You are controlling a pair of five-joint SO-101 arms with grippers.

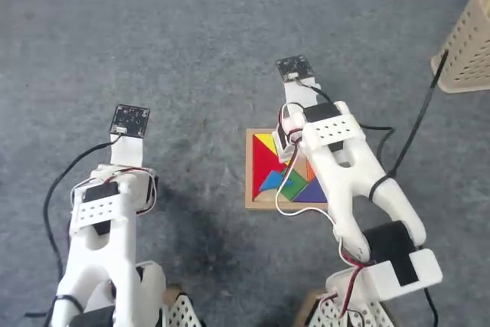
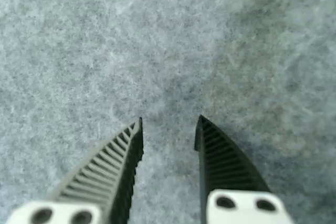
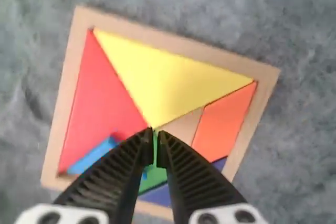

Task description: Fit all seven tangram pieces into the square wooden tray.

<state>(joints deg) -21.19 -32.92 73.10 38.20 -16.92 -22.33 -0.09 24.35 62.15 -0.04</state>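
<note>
The right gripper has its fingers drawn nearly together, with only a thin slit between the tips. It hangs over the middle of the tray, where the corners of the yellow triangle and the red triangle meet. Whether the tips touch anything I cannot tell.

The left gripper is partly open with nothing between its fingers, above bare grey carpet and well apart from the tray.

Inside the tray an orange piece lies against the right rim. A patch of plain wood shows between it and the yellow triangle. A blue piece, a green piece and a purple piece sit partly under the fingers, so their outlines are unclear.

From above, the right arm covers one side of the tray. The left arm stands beside it over carpet. A beige perforated basket is cut off at the edge, with a black cable running near it. Markings on the wrist circuit board are too small to read.
</note>
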